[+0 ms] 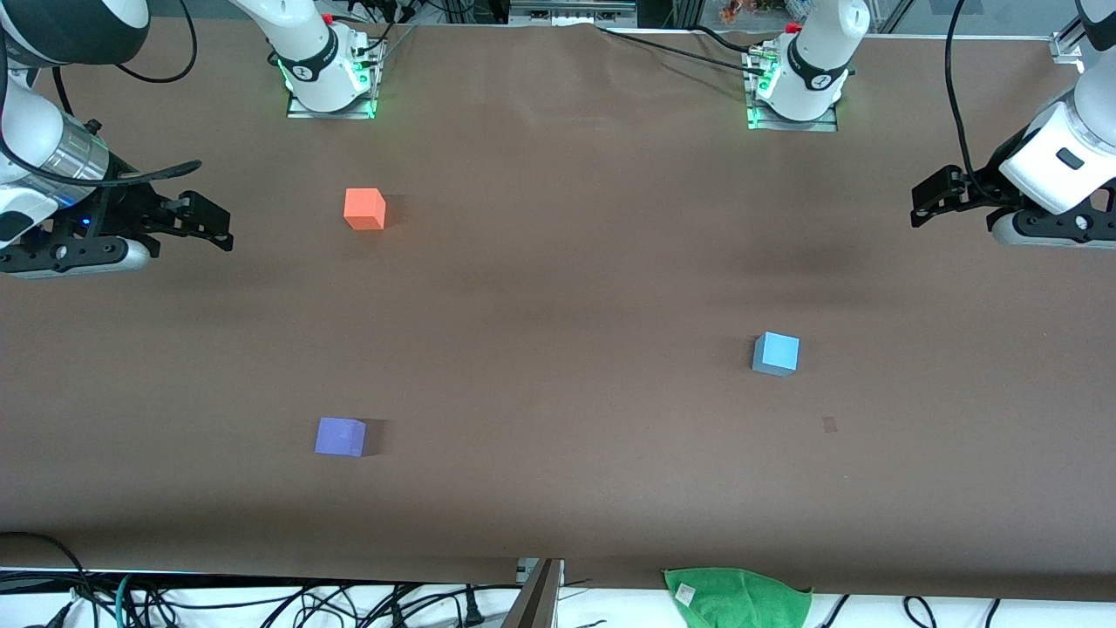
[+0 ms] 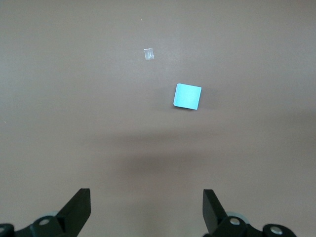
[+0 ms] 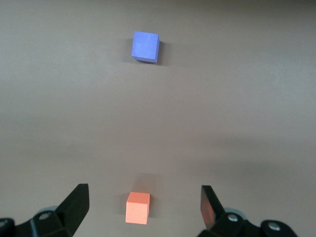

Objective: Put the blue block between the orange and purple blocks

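Note:
The light blue block sits on the brown table toward the left arm's end; it also shows as the blue block in the left wrist view. The orange block and the purple block lie toward the right arm's end, well apart, with the purple one nearer the front camera. My left gripper hangs open and empty over its end of the table, its jaws wide. My right gripper is open over its own end, with the orange block seen between its spread fingers and the purple block farther off.
A green cloth hangs at the table's near edge beside loose cables. A small tape mark lies on the table near the blue block. The arm bases stand at the back edge.

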`<action>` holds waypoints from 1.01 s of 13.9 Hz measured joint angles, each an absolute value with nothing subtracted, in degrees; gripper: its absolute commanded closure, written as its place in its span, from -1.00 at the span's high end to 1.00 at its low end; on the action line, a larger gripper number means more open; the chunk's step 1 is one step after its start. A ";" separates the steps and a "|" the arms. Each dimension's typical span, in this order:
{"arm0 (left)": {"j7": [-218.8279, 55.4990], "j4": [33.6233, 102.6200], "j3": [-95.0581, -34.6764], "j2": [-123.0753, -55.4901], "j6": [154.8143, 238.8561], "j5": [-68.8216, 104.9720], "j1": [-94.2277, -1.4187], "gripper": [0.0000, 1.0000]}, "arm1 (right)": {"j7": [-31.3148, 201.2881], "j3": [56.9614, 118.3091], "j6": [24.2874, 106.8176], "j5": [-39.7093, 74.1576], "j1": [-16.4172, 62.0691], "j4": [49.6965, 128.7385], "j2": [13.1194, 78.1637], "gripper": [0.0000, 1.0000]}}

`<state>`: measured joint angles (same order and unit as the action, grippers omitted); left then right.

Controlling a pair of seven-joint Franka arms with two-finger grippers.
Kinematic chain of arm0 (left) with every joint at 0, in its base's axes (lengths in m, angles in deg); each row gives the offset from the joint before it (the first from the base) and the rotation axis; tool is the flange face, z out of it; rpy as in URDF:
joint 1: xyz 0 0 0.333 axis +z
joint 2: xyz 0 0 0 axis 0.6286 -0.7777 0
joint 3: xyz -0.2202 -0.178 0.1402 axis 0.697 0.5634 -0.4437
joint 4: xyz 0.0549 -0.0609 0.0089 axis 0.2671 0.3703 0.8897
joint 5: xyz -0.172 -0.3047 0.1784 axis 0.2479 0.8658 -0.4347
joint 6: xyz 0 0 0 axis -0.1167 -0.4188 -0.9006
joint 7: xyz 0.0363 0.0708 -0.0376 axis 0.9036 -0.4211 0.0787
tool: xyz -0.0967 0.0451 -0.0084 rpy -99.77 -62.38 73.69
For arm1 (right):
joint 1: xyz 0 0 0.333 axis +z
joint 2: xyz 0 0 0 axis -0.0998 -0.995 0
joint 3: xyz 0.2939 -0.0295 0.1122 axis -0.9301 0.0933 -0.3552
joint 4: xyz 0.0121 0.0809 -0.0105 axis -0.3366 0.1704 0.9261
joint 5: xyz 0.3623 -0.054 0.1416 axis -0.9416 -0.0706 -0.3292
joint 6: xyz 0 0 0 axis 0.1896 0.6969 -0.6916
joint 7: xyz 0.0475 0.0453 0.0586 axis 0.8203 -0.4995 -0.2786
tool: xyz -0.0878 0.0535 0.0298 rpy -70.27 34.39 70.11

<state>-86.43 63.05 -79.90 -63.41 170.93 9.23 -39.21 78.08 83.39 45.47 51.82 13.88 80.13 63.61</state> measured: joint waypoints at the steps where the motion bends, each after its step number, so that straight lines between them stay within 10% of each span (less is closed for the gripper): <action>1: -86.43 63.05 -79.88 -63.51 170.85 9.23 -39.21 1.00 | 78.08 83.39 45.47 51.82 13.88 80.13 63.61 0.99; 14: -87.54 63.12 -79.41 -72.78 173.94 9.23 -39.78 1.00 | 78.08 83.39 45.47 51.81 13.88 80.15 63.61 0.99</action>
<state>-87.54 63.12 -79.41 -72.78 173.94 9.23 -39.78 78.08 83.39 45.47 51.81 13.88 80.15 63.61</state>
